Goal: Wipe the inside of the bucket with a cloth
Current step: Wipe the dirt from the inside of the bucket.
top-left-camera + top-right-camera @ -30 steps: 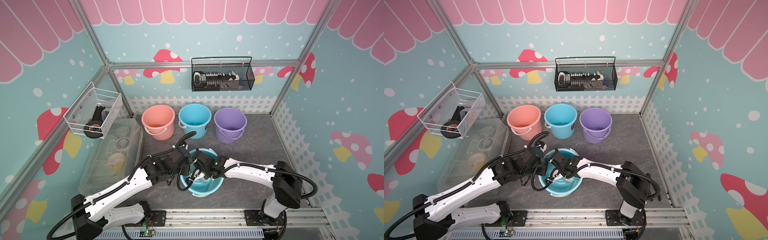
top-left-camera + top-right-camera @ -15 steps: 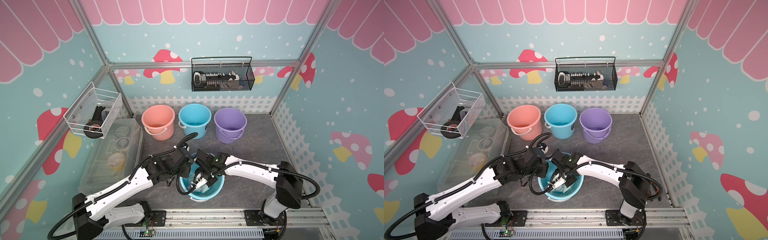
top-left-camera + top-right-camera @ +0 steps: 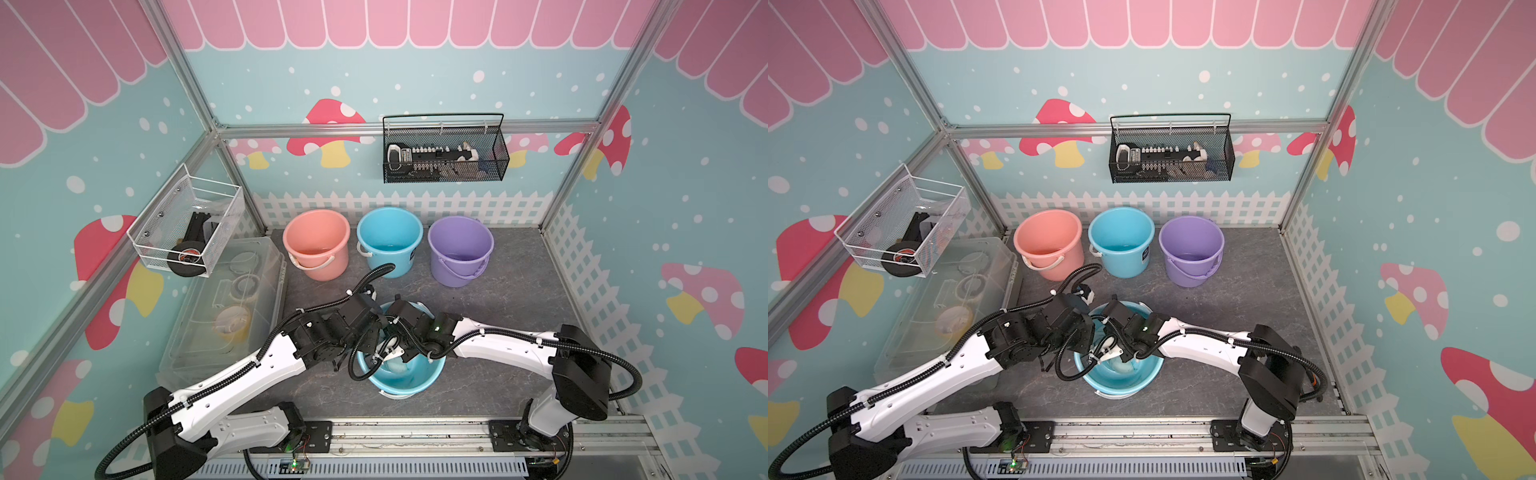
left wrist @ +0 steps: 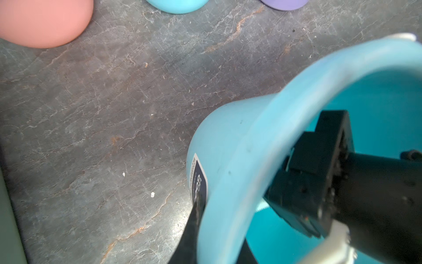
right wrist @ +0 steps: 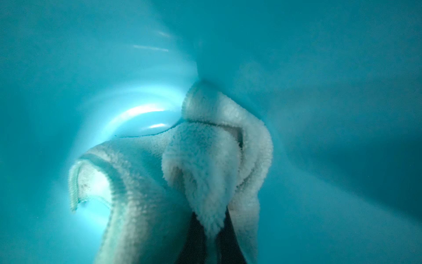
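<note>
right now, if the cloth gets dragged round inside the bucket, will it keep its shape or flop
Likely floppy: the cloth sags in loose folds from the right jaws, so it should trail and bunch. Probably light, since one pinch holds it. Its fuzzy pile may drag slightly on the smooth bucket wall.

Along the desk's (image 3: pixel 519 291) back edge I see three upright buckets in a row: pink bucket (image 3: pixel 320 266), back blue bucket (image 3: pixel 386 262), purple bucket (image 3: pixel 453 270). A clear box (image 3: pixel 195 345) lies along the left edge. A white wire basket (image 3: pixel 162 224) and a black mesh basket (image 3: pixel 490 166) hang on the walls.
</note>
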Available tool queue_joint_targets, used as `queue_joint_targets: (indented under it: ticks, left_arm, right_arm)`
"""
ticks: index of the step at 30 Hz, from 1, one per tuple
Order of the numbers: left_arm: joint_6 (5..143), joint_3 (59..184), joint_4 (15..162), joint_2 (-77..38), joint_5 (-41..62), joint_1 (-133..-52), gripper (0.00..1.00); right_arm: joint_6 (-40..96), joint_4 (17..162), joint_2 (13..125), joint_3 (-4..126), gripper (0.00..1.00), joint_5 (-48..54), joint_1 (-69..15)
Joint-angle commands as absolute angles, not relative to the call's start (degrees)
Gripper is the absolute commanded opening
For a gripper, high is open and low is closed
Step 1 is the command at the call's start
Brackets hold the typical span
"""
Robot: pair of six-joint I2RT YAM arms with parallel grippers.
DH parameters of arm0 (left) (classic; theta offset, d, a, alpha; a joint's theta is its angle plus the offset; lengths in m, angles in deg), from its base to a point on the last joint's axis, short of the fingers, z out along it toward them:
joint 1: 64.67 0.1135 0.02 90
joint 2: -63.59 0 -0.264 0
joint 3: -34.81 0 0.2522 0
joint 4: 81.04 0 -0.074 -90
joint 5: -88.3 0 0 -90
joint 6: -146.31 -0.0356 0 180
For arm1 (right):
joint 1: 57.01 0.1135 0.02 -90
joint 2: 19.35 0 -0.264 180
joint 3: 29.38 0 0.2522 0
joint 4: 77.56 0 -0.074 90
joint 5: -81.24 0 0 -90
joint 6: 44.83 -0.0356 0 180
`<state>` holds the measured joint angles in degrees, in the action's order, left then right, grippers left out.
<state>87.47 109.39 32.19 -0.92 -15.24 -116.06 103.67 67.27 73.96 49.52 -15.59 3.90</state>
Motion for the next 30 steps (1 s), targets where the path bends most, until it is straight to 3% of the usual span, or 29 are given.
queue_joint_targets:
  ticks: [1, 9, 20, 26, 30]
  left_arm:
    - [89.6, 112.4, 38.1, -0.6, -14.9, -116.3, 0.0]
    - [89.4, 113.5, 36.8, -0.9, -15.6, -116.3, 0.0]
    - [89.3, 116.3, 34.8, -0.8, -17.5, -116.3, 0.0]
    - [88.1, 117.6, 34.8, -1.1, -17.3, -116.2, 0.0]
    - [87.4, 118.0, 35.1, -1.6, -16.7, -116.2, 0.0]
  right_arm:
    - [107.6, 68.6, 72.7, 49.3, 0.0, -25.6, 5.1]
    - [109.2, 51.9, 72.7, 52.3, 0.0, -26.7, 5.2]
    - [105.4, 35.1, 74.1, 54.8, 0.0, -7.2, 5.1]
    - [101.3, 38.0, 72.3, 54.3, 0.0, 7.7, 4.9]
    - [97.5, 47.8, 71.2, 52.1, 0.0, 10.7, 4.9]
